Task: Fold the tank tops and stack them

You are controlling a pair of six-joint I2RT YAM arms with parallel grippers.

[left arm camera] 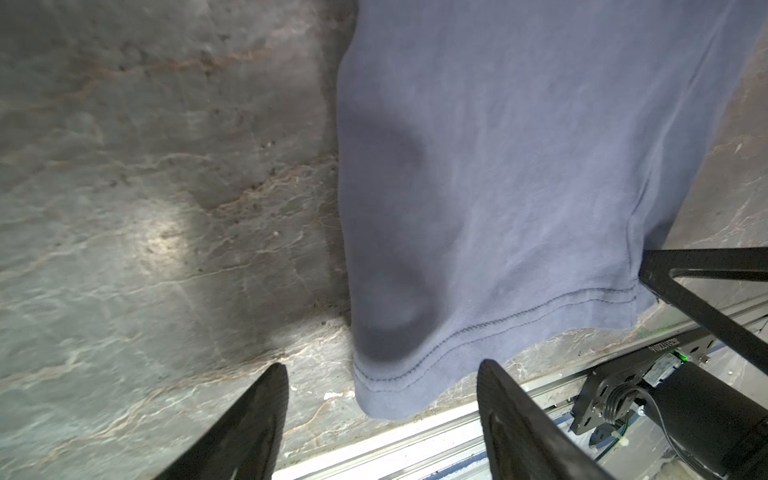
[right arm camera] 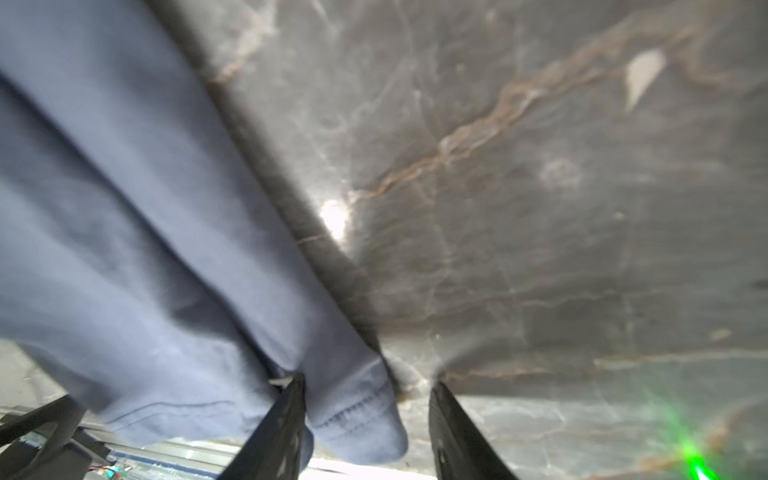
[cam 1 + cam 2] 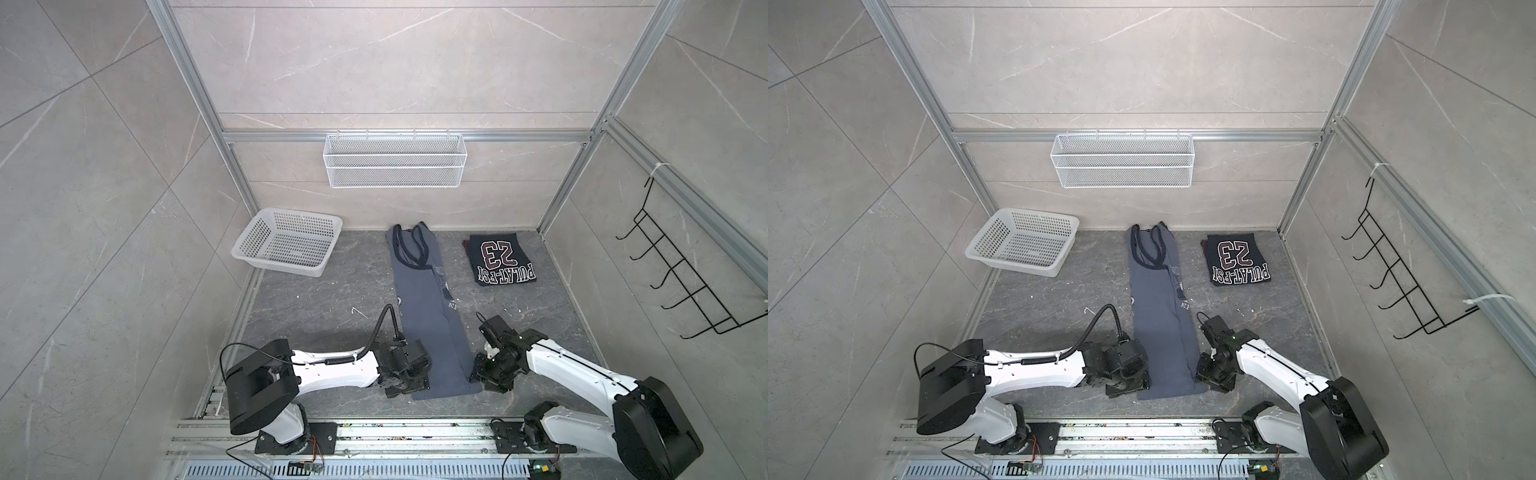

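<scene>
Two tops lay on the table (image 3: 316, 307): navy top (image 3: 500, 259) folded upper right, blue-grey top (image 3: 428, 324) a limp light strip mid-frame, likely best pinched at hem corners, which left gripper (image 1: 380, 368) and right gripper (image 2: 368, 380) straddled, jaws apart, empty.

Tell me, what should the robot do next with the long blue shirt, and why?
Probably close both grippers on the near hem. The blue-grey tank top lies in a long narrow strip, and the left gripper and right gripper each have open jaws around a hem corner. Gripped there, the hem could be carried toward the straps. The navy tank top already lies folded.
</scene>
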